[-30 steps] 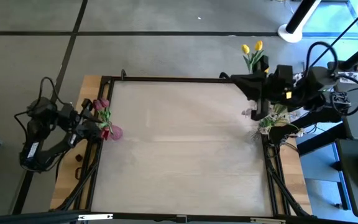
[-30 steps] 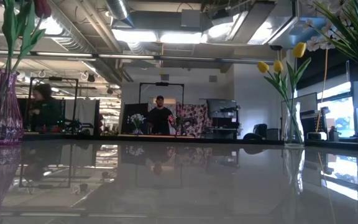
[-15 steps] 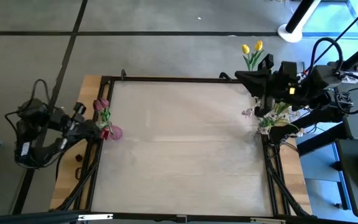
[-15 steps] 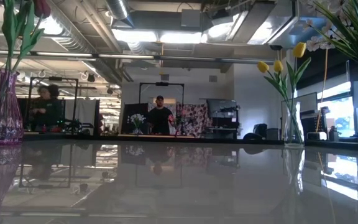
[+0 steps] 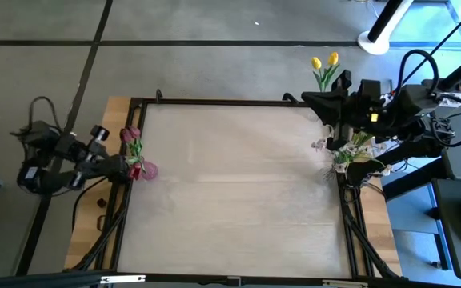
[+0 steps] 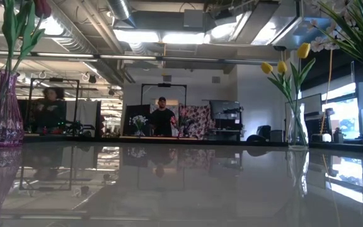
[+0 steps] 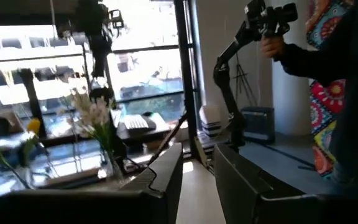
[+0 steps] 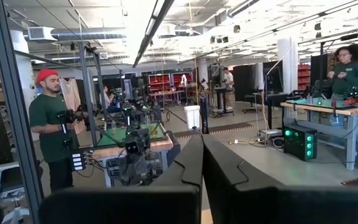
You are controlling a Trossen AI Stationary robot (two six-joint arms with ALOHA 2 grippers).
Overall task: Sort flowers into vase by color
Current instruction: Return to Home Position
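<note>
Your left claw is empty, with only a narrow gap between its fingers. It sits at the left edge of the desk, pointing in across the top. The red flowers stand upright in the purple vase just beside that claw, on its desk side, so this arm is by far the nearer to them. I judge that any retreat should go outward, away from the vase, rather than past the stems. The arm itself is held raised off the desk's left side. Your right claw is all but closed on nothing and is held over the right edge. The yellow tulips are near it, and the white blossoms are close by the arm. No stem lies loose on the desk, so the sorting looks finished.
</note>
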